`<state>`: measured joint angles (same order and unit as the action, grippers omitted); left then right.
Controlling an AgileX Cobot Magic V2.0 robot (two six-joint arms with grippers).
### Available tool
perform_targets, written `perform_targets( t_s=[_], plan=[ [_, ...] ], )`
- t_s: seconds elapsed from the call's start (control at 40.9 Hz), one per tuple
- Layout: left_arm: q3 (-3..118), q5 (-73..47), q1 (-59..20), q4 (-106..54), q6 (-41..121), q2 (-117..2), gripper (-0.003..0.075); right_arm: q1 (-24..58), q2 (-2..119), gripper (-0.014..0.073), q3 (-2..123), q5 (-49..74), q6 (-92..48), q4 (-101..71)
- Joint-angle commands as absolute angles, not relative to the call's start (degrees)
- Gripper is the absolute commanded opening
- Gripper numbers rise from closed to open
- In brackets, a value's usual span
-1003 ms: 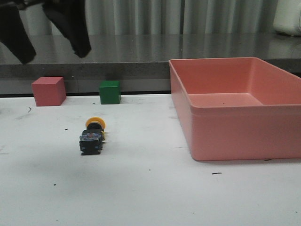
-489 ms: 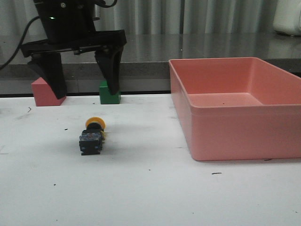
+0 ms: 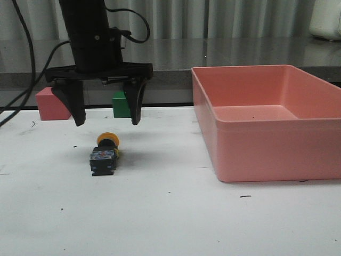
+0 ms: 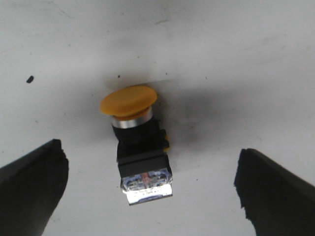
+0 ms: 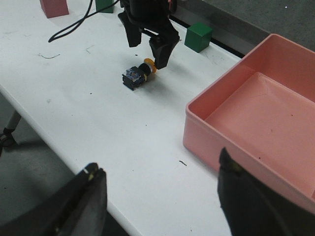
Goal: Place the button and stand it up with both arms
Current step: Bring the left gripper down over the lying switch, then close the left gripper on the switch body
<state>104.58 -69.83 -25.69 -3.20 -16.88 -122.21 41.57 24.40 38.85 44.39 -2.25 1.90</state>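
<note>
The small push-button with yellow mushroom cap, silver collar, black body and blue-and-clear base block (image 3: 104,155) lies on its side on the white bench (image 3: 170,213), not standing. In the front view its cap points toward 12 o'clock, away from the camera, and its base block toward 6 o'clock, facing the camera. It sits in the left half of the bench, well apart from the large salmon-pink plastic bin (image 3: 272,120) at its 3 o'clock.

Directly above the button hangs the left tool (image 3: 105,120) on the black left arm (image 3: 90,37). Its two black fingers (image 3: 134,104) are spread wide and released, one to either side of the button, tips clear of it and off the bench. The left wrist view confirms this: the button (image 4: 138,142) lies between the two finger tips with bare bench on both sides, nothing gripped.

Beyond the button at 12 o'clock, against the bench's far edge, stands a small green cube (image 3: 120,104), partly screened by one finger. At 10 o'clock stands a pinkish-red cube (image 3: 50,104), partly screened by the other finger. Black cables (image 3: 24,64) loop down beside the left arm.

The right tool (image 5: 157,206) appears only in its own wrist view, held high over the near bench edge, its fingers wide apart and released, holding nothing. From there the button (image 5: 139,73) shows under the left tool.
</note>
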Motion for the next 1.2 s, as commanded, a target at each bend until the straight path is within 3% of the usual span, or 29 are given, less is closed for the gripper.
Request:
perform_targets(
  t_s=[0.0,0.709,0.758,1.027,1.174],
  plan=[
    [107.0,-72.2,-25.0,-3.6,-18.2,-120.7,0.0616,41.3,24.7,0.0496,40.2,39.8,-2.8,1.9],
    [107.3,-72.0,-23.8,-6.5,-18.9,-126.6,0.0575,41.3,24.7,0.0496,40.2,39.8,-2.8,1.9],
    [107.3,-72.2,-23.8,-6.5,-18.9,-126.6,0.0542,41.3,24.7,0.0496,40.2,39.8,-2.8,1.9],
    [107.3,-72.3,-23.8,-6.5,-18.9,-126.6,0.02,41.3,24.7,0.0496,40.2,39.8,-2.8,1.9],
    [107.3,-72.3,-23.8,-6.5,-18.9,-126.1,0.0155,41.3,24.7,0.0496,40.2,39.8,-2.8,1.9]
  ],
)
